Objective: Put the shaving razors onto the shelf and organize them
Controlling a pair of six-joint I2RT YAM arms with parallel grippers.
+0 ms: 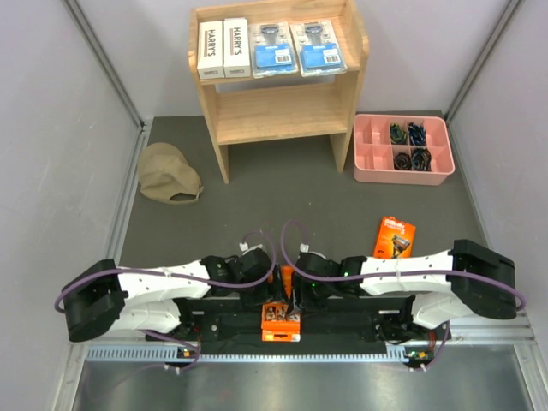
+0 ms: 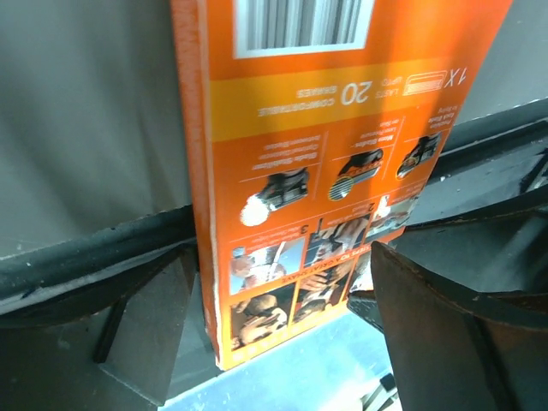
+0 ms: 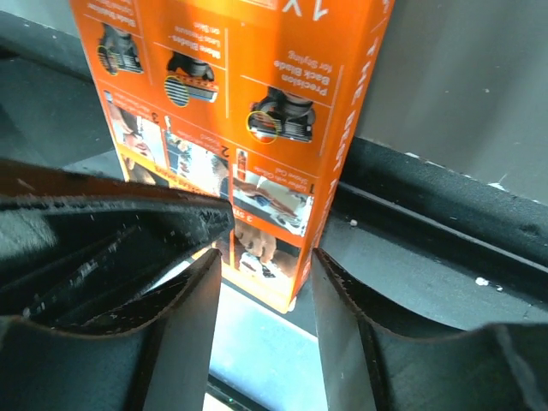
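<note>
The orange pack [image 1: 281, 324] lies between the two arms at the near middle of the surface [image 1: 257, 205], back panel toward both wrist cameras. This looks like a pass or regrip. The right end effector [image 3: 265, 257] is opening at the pack's lower corner. The left end effector [image 2: 282, 257] stands wide with the pack between its fingers, and I cannot tell whether it presses on the pack. To do this well, one side should have a firm, square hold before the other lets go, since the pack sits tilted and could twist. From there it likely belongs on the lower tier of the shelf [image 1: 278, 111] at the far middle. The top tier already carries the white boxes [image 1: 224, 49] and the blister packs [image 1: 298, 49] side by side. A second orange pack [image 1: 394, 236] lies flat to the near right. In the overhead view the wrists cover most of the pack. Both wrist views cut off its upper part, and the finger contacts cannot be made out. Whether its bottom edge rests on anything is also unclear.
</note>
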